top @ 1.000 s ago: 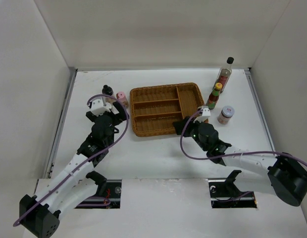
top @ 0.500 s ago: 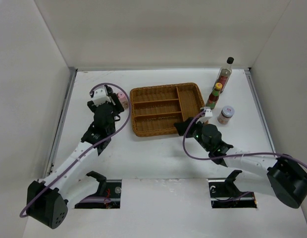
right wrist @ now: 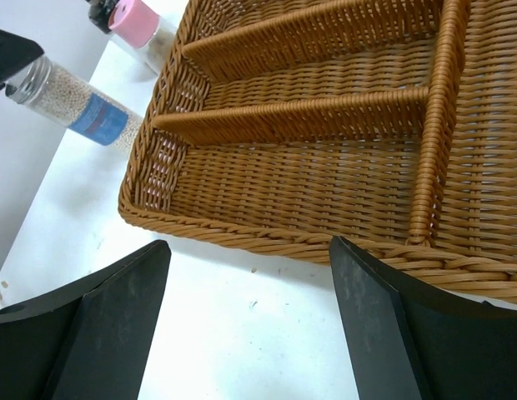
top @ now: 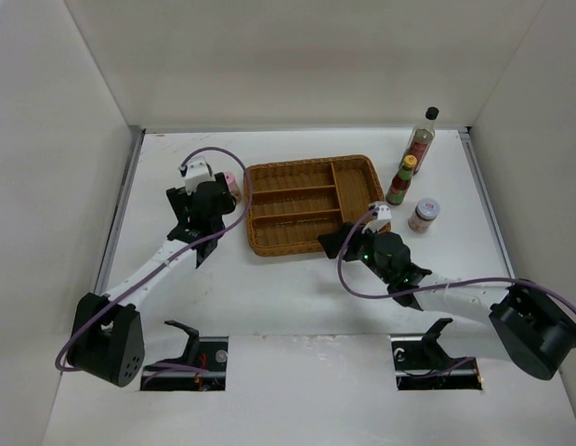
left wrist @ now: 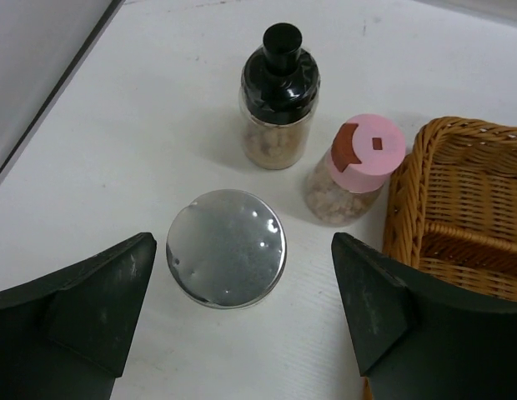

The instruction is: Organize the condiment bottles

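Note:
My left gripper (left wrist: 242, 312) is open, just behind a silver-lidded, blue-banded bottle (left wrist: 226, 247) that stands ahead of its gap, untouched. Beyond it are a black-capped round bottle (left wrist: 280, 96) and a pink-capped bottle (left wrist: 358, 167), left of the wicker tray (left wrist: 467, 208). In the top view the left gripper (top: 216, 190) covers that cluster except the pink cap (top: 229, 180). My right gripper (top: 333, 243) hangs open and empty at the tray's near rim (right wrist: 267, 237). On the right stand a tall clear bottle (top: 421, 137), a yellow-capped bottle (top: 400, 181) and a squat jar (top: 424, 214).
The partitioned tray (top: 311, 204) lies mid-table with nothing showing in its compartments. White walls close in the table on the left, right and back. The right wrist view shows the blue-banded bottle (right wrist: 75, 104) left of the tray's corner.
The left arm has come down lower at the bottles beside the tray. The right gripper has barely moved at the tray's near edge.

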You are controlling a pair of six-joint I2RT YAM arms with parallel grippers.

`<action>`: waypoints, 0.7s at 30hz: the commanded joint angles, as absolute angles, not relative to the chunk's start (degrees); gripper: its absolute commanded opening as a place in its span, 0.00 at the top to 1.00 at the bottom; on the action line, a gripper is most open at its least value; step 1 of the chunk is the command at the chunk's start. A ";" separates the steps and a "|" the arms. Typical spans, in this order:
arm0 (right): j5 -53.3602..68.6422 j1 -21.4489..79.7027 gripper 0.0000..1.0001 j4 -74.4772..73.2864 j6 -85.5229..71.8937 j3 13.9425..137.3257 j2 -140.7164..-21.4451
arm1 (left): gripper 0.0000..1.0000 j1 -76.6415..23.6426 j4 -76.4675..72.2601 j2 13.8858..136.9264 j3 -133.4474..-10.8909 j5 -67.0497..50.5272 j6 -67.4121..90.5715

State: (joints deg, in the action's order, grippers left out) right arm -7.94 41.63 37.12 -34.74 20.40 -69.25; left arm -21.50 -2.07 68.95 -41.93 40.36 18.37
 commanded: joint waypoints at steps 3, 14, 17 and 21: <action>-6.76 41.61 0.16 40.96 -34.63 21.45 -69.52 | 0.15 -21.05 -5.53 68.82 -41.93 44.73 19.16; -7.03 40.56 0.16 40.34 -34.36 21.18 -69.52 | 0.40 -19.11 -8.61 72.43 -41.22 42.19 20.57; -7.82 40.82 0.15 40.25 -33.93 20.83 -67.68 | 0.52 -19.47 -9.32 70.50 -40.34 42.19 20.65; -8.35 39.86 0.15 40.34 -34.27 20.30 -67.59 | 0.62 -20.17 -8.88 65.14 -40.52 42.89 20.13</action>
State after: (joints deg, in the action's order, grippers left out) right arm -7.55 40.80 37.74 -34.68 20.40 -68.82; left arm -19.64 -4.84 71.16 -39.92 41.71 19.97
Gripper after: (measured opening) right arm 0.846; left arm 0.571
